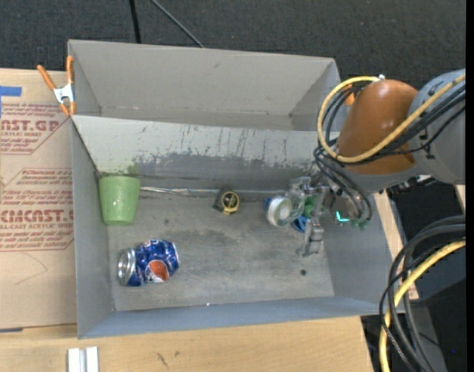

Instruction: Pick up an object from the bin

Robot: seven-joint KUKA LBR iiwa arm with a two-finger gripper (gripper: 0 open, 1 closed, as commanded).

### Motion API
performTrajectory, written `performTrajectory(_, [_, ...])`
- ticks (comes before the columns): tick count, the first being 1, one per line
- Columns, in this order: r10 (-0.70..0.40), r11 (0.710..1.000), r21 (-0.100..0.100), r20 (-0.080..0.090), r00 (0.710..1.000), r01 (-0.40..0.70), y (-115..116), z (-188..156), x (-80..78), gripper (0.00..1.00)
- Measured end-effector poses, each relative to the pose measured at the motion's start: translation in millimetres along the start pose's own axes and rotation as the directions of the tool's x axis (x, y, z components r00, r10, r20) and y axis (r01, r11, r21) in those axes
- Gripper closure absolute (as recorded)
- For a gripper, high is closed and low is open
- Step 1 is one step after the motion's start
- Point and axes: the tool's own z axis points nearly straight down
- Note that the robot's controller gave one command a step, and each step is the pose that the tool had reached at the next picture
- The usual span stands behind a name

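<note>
Down at the bin's (221,316) right end, a white-and-blue round thing (279,211) lies just beside the gripper (310,235), toward the middle. Open or closed, can't tell.

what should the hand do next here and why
Probably a small shift toward the view's left, to centre the hand over the white-and-blue thing. That thing lies right beside the hand on the right side of the bin and is the nearest by far. The small yellow-and-black thing, the green cup and the crushed blue can lie farther left.
</note>
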Motion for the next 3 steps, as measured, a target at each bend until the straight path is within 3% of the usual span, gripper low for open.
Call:
performTrajectory(1, [0.251, 0.968, -0.002, 0.008, 0.968, -0.251, -19.3, 76.3, -33.5, 0.00])
performTrajectory(2, [0.250, 0.968, -0.001, 0.011, 0.968, -0.250, -19.8, 74.0, -34.4, 1.00])
performTrajectory(3, [0.268, 0.963, -0.004, 0.016, 0.963, -0.268, -10.0, -52.9, -21.0, 1.00])
